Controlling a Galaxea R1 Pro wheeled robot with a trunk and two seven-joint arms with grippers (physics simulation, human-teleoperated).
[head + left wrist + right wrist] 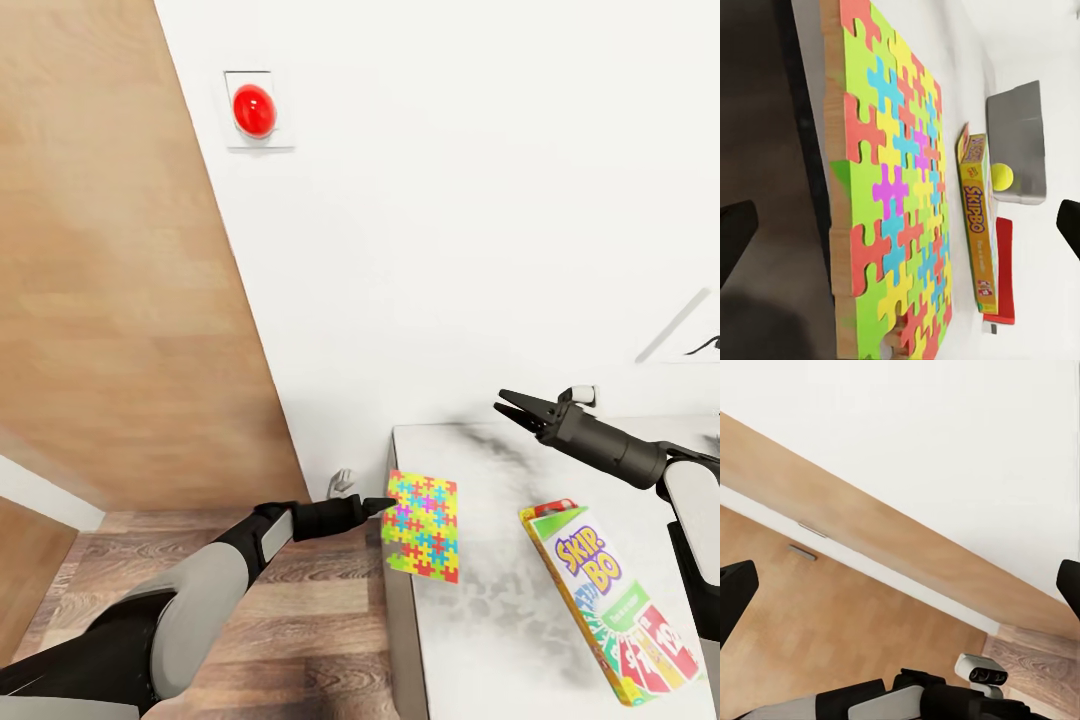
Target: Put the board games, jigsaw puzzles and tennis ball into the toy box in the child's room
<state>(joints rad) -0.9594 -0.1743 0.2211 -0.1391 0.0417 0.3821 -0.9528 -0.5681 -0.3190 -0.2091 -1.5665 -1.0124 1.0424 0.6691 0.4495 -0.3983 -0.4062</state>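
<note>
bright, even rendered light; soft smudgy shadows on the table (480,600) (wrist views slightly blurred).

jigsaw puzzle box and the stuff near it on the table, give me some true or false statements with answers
1. The flat multicoloured jigsaw puzzle box lies at the pale table edge nearest the left gripper. True.
2. The long green-yellow-red Skip-Bo box is stacked on the puzzle box. False: they lie apart on the table top.
3. The small yellow-green tennis ball sits against the light-grey toy box. True, as far as the left wrist view shows.
4. The right gripper is shut on the Skip-Bo box. False: it hangs above the table, fingers open, holding nothing.
5. A round red wall button is on the white wall. True.
</note>
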